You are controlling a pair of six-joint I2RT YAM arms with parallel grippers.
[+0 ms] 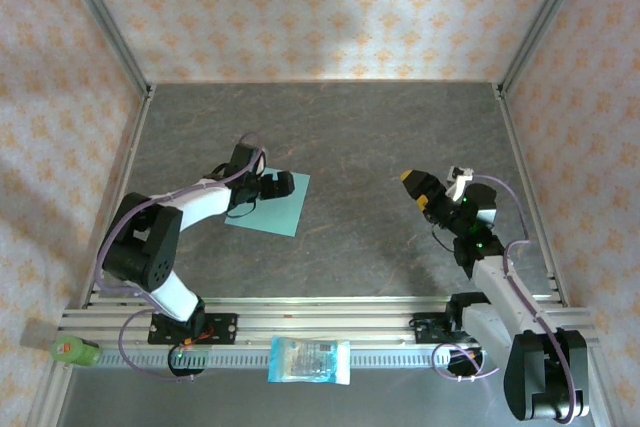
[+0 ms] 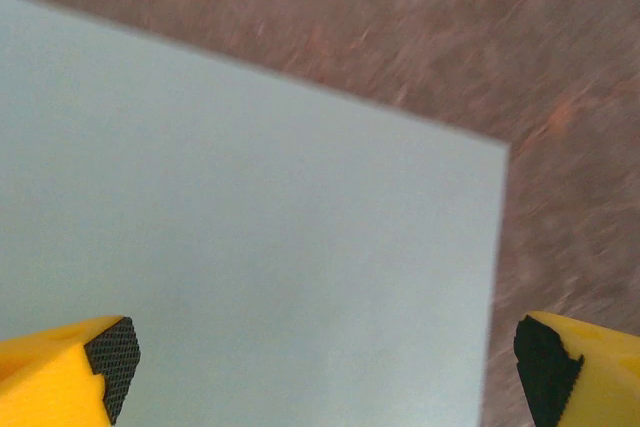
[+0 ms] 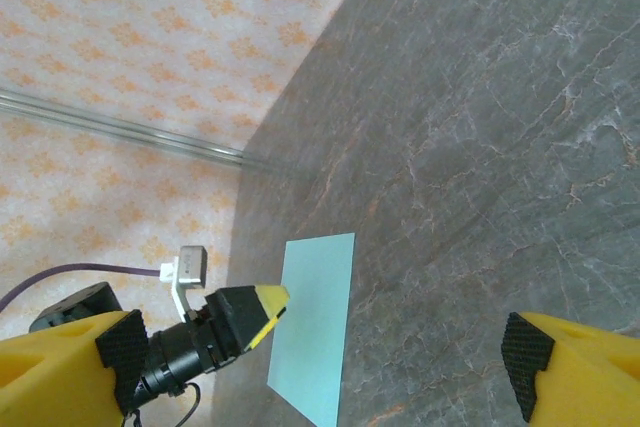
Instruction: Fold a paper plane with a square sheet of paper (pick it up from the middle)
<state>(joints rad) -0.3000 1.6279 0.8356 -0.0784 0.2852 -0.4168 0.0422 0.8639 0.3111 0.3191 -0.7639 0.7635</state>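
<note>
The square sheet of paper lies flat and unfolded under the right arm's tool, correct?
Not quite. The square sheet of paper lies flat and unfolded under the left arm's tool, not the right one's; the top external view shows it.

One square sheet of paper (image 1: pixel 280 209) is counted, lying flat toward the left side of the counter (image 1: pixel 380 127). Two arms are counted: the left arm (image 1: pixel 190 202) and the right arm (image 1: pixel 495 282), both bolted at the counter's near edge. Two pairs of jaws are counted, one per arm, each made of two yellow fingers (image 2: pixel 60 372) with black pads, four fingers in all. One blue-and-white packet (image 1: pixel 310 360) is counted at the middle of the near edge. One green bottle (image 1: pixel 75 351) is counted at the near left corner.
</note>
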